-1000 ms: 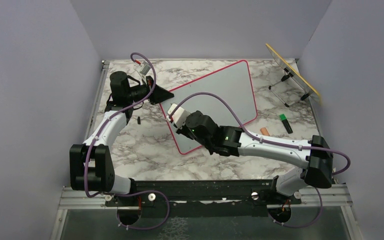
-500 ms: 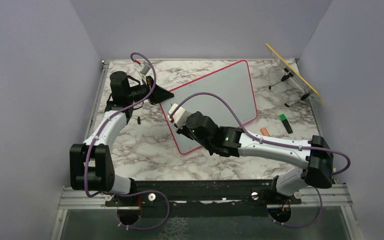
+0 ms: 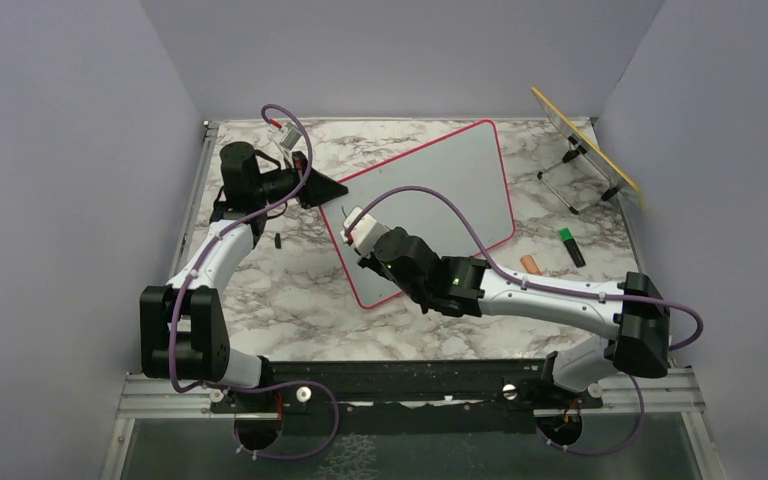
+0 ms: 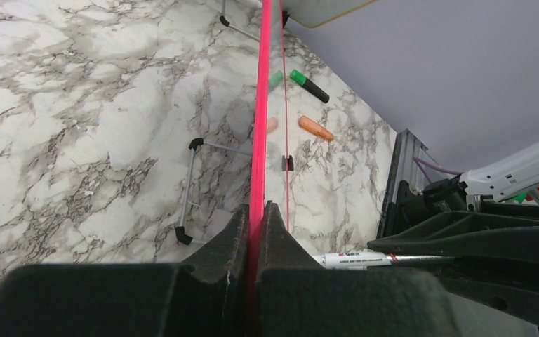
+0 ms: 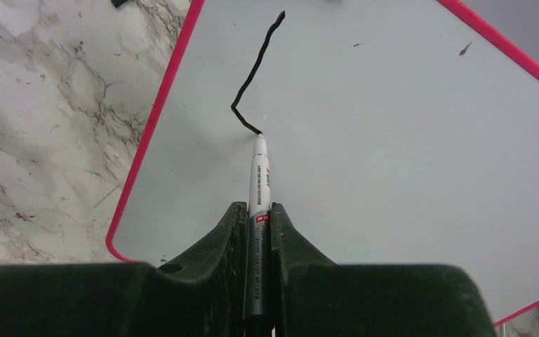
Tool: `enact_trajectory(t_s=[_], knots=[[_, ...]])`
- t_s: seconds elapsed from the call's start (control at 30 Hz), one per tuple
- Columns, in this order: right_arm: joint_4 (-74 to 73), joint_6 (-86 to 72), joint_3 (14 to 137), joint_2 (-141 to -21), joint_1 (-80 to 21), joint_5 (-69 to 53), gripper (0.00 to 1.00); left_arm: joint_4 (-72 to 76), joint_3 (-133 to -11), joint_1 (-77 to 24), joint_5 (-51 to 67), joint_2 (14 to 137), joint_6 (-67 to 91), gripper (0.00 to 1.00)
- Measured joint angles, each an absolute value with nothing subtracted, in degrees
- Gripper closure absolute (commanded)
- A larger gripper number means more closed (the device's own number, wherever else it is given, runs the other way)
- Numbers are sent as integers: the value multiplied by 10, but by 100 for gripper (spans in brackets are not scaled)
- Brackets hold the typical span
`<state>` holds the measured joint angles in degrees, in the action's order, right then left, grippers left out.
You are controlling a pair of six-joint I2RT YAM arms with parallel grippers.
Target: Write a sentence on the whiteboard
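At the left, the left gripper (image 4: pixel 256 210) is closed tightly on the pink-red rim of the whiteboard (image 3: pixel 450 180), at its far-left corner. The whiteboard is in the middle of the marble table (image 3: pixel 260 290), turned at a diagonal. Of the sentence (image 5: pixel 253 70) I see only one bent black stroke near the left rim, not yet a word. The right gripper (image 5: pixel 257 208) clamps a white marker (image 5: pixel 259 175), and its tip touches the end of this stroke. The barrel carries small print, too small to read. Further right lie an orange cap (image 3: pixel 528 262) and a green-capped marker (image 3: pixel 570 245), then a yellow-edged panel (image 3: pixel 585 145) on a wire stand
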<state>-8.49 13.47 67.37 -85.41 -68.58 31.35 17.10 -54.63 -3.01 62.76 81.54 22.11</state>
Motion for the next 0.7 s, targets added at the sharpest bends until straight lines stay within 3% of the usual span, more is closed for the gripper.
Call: enact_trajectory(t_s=[0.7], knots=[[-57, 129, 626, -792, -685, 318, 99, 175, -546, -30, 632, 817, 222, 100]])
